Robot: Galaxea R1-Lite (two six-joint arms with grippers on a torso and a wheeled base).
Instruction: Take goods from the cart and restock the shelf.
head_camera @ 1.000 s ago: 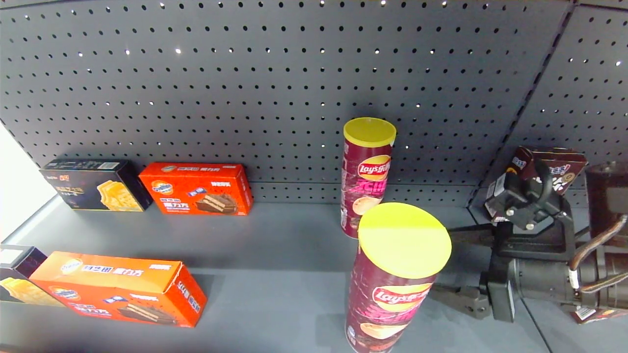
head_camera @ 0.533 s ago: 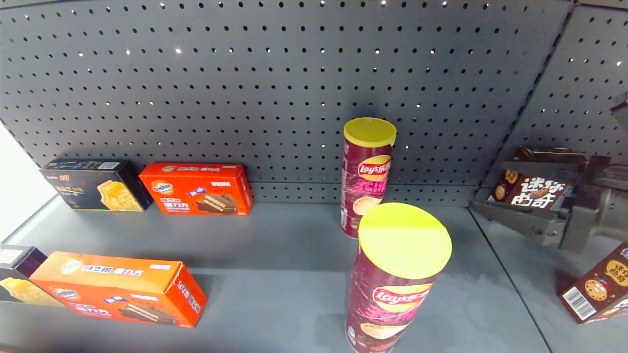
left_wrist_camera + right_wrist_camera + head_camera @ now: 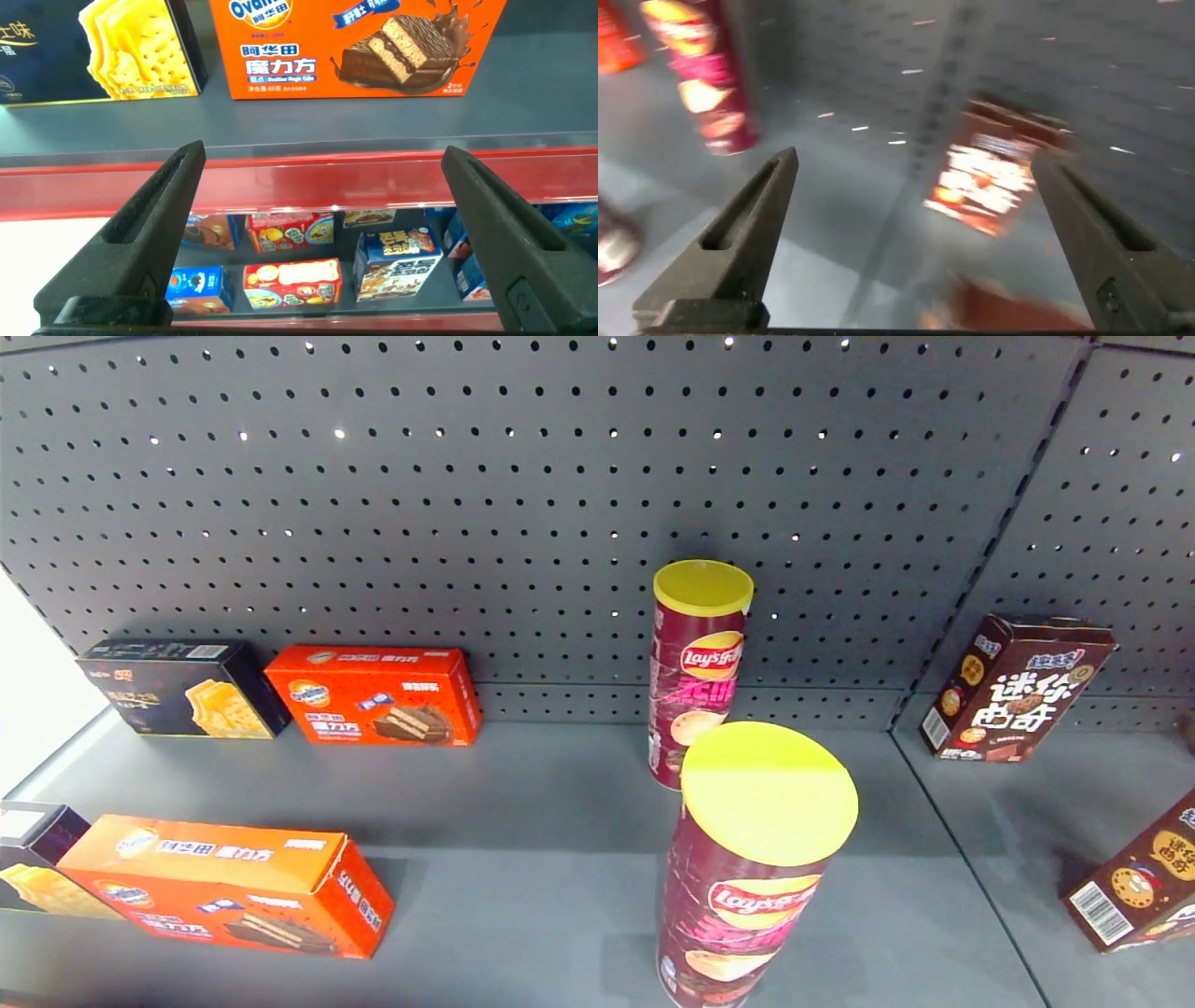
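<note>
Left gripper (image 3: 322, 157): held level before the shelf's red front edge, fingers wide apart, nothing between them. Right gripper (image 3: 917, 163): fingers likewise spread and empty, facing the shelf (image 3: 523, 803); its view is blurred.

Change: one second ago the right arm lay over the shelf beside the front chip can (image 3: 756, 868), with its fingers pointing toward that can. Half a second ago its open fingers flanked the rear cookie box. It has since drawn clear to the right. The box stands upright and free against the pegboard (image 3: 467, 504), in the right bay. All other goods are unmoved.

Count:
- Two chip cans, the rear chip can (image 3: 700, 672) directly behind the front one.
- Two orange boxes, rear (image 3: 373, 695) and front (image 3: 233, 887).
- Two dark cracker boxes, rear (image 3: 182, 689) and front (image 3: 33, 859).
- Two brown cookie boxes, the front cookie box (image 3: 1134, 877) cut by the frame edge.
</note>
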